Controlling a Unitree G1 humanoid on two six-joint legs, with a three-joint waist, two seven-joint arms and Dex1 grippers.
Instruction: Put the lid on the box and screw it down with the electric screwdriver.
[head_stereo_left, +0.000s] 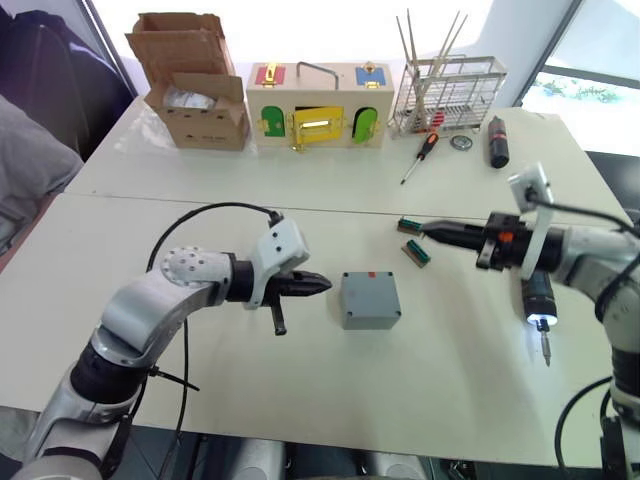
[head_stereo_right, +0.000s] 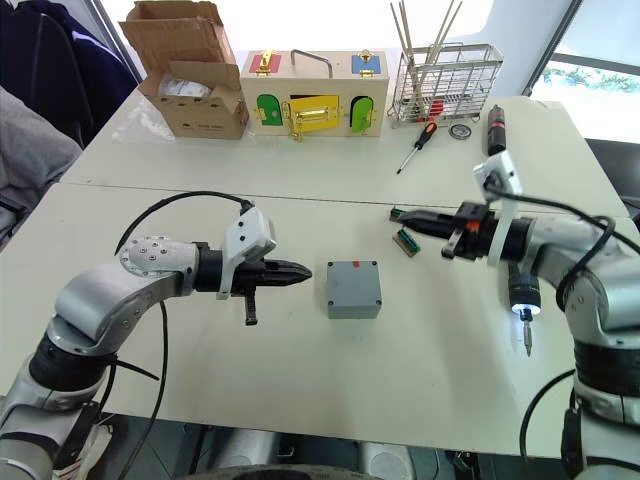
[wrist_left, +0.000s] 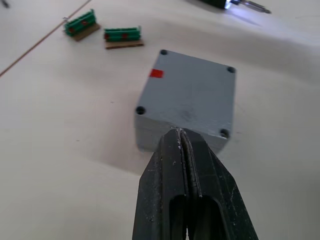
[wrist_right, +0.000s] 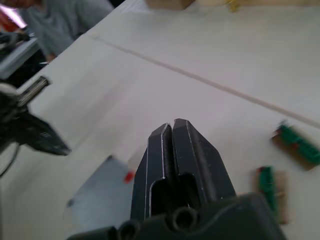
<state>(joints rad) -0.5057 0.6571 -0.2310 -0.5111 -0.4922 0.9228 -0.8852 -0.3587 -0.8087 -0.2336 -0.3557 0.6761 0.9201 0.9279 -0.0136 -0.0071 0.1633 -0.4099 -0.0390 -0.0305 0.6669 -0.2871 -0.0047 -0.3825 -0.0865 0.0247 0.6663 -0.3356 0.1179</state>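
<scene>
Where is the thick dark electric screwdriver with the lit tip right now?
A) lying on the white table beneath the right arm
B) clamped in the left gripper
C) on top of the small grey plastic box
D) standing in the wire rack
A: the electric screwdriver lies on the white table under the right arm, its light glowing; the right gripper and left gripper are both shut on nothing, beside the lidded grey box.

table (head_stereo_left: 300, 390) | white | box (head_stereo_left: 370, 300), electric screwdriver (head_stereo_left: 538, 305), green blocks (head_stereo_left: 412, 240), carton (head_stereo_left: 190, 90), rack (head_stereo_left: 445, 95)
</scene>
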